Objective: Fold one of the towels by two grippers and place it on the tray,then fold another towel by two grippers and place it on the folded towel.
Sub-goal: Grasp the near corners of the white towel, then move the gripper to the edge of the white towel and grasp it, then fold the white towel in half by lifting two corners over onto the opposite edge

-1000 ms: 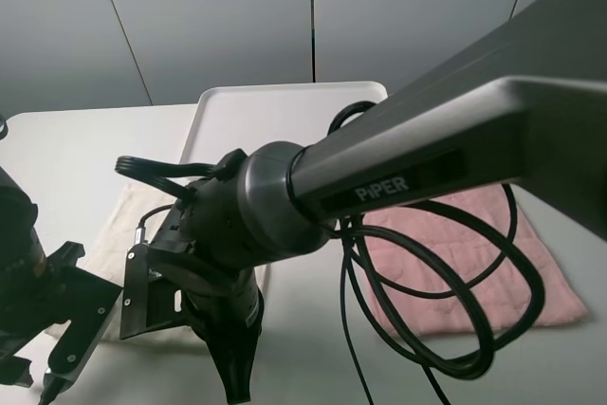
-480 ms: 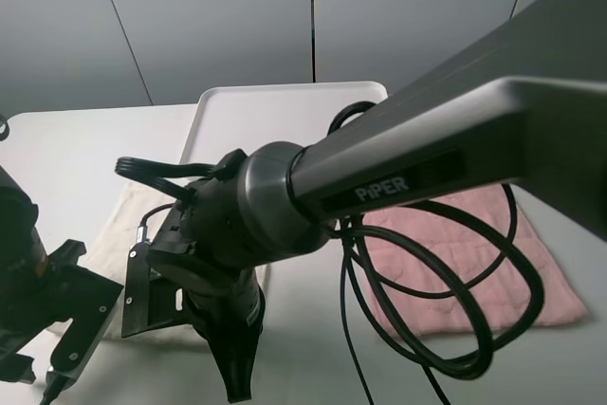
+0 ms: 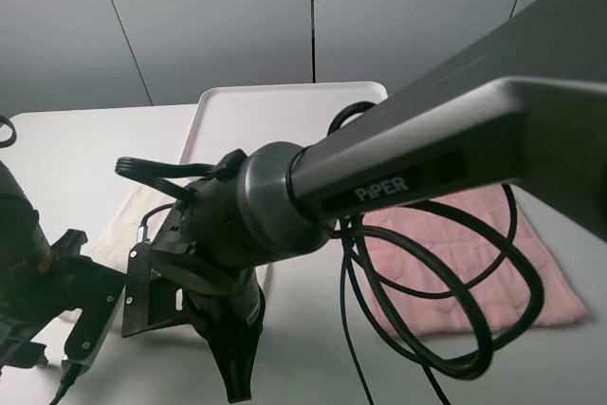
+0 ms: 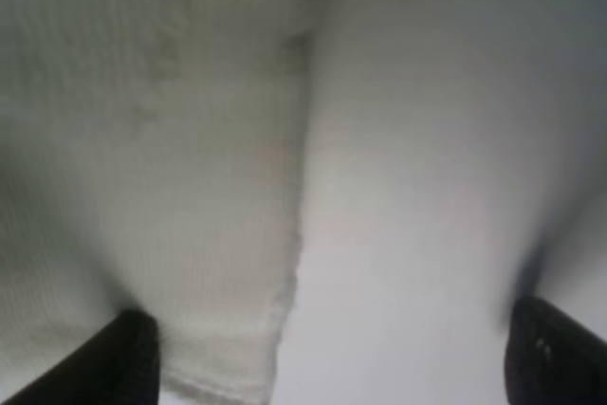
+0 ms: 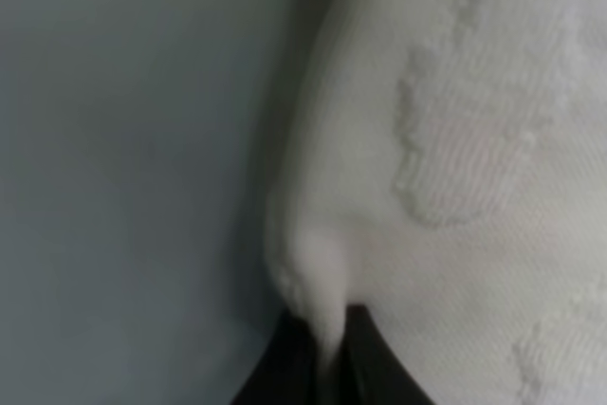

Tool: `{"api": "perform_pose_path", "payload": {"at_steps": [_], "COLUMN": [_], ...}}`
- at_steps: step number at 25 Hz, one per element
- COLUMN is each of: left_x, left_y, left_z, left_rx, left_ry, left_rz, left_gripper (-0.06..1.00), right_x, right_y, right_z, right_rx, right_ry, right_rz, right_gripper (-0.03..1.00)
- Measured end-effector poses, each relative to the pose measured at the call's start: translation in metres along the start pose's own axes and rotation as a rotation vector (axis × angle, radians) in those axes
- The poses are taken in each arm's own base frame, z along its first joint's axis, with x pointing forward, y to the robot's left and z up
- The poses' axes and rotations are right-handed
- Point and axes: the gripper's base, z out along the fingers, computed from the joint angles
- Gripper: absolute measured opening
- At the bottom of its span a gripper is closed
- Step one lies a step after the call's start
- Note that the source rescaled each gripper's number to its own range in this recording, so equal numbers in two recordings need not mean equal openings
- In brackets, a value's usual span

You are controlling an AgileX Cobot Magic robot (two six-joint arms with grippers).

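We see the cream towel (image 3: 119, 225) lying flat on the table (image 3: 57, 149), near the tray (image 3: 285, 106). The right claw (image 5: 322, 353) is pinching its edge tight. The left claw (image 4: 332, 358) is spread wide and holds nothing. The towel's edge lies between its fingers.

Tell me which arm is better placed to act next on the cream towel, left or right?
Left. The right gripper is shut on the cream towel, while the left gripper is open astride the towel's edge, so it probably only needs closing.
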Motion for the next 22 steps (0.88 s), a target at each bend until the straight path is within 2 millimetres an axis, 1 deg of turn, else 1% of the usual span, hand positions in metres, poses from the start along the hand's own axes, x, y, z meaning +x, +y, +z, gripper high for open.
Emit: {"api": "perform_pose_path", "payload": {"at_steps": [2,4,7,8,11,15,17,19,22], "left_x": [0.0,0.0,0.0,0.0,0.0,0.0,-0.002,-0.005,-0.01], "left_y": [-0.001,-0.002,-0.001,-0.001,-0.001,0.0,-0.001,-0.002,-0.005], "left_z": [0.001,0.003,0.003,0.003,0.003,0.003,0.001,0.0,-0.005], "left_rx": [-0.016,-0.027,-0.037,-0.039,-0.043,-0.044,-0.05,-0.054,-0.067], "left_ry": [-0.008,-0.008,-0.003,-0.003,-0.005,-0.006,-0.007,-0.004,-0.023], "left_rz": [0.009,0.031,0.062,0.068,0.072,0.073,0.081,0.103,0.094], "left_gripper": [0.95,0.89,0.67,0.56,0.34,0.17,0.06,0.01,0.01], "right_x": [0.0,0.0,0.0,0.0,0.0,0.0,0.0,0.0,0.0], "right_y": [0.0,0.0,0.0,0.0,0.0,0.0,0.0,0.0,-0.001], "right_z": [0.0,0.0,0.0,0.0,0.0,0.0,0.0,0.0,-0.008], "right_rx": [0.0,0.0,0.0,0.0,0.0,0.0,0.0,0.0,0.006], "right_ry": [0.0,0.0,0.0,0.0,0.0,0.0,0.0,0.0,-0.014], "right_rz": [0.0,0.0,0.0,0.0,0.0,0.0,0.0,0.002,0.02], "right_gripper": [0.0,0.0,0.0,0.0,0.0,0.0,0.0,0.0,0.0]}}
